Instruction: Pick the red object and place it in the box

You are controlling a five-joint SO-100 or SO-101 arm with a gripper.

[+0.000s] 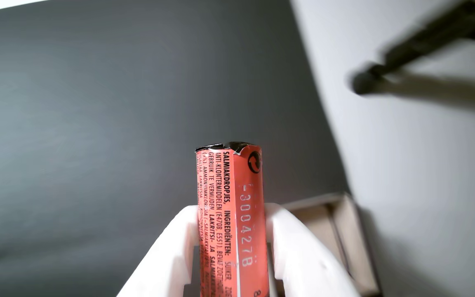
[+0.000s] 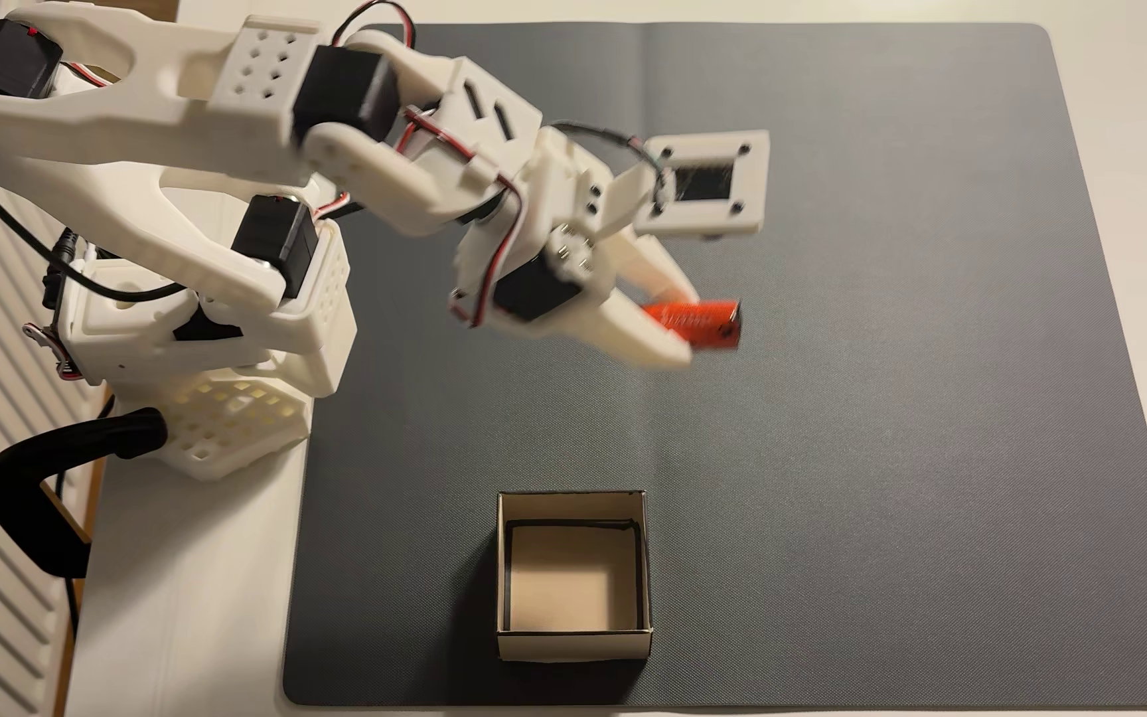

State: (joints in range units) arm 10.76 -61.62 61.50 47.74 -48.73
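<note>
Dark grey mat (image 2: 867, 413) on white table; gripper (image 2: 688, 327) clamped on the red object (image 2: 702, 322), lifted at mat centre, the box (image 2: 574, 644) at 6 o'clock, apart.

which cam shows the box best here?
The fixed view: the box shows whole on the dark mat, open top, tan floor and all four walls visible, nothing inside. The wrist view catches only one corner, partly behind the gripper shut on the red object.
</note>
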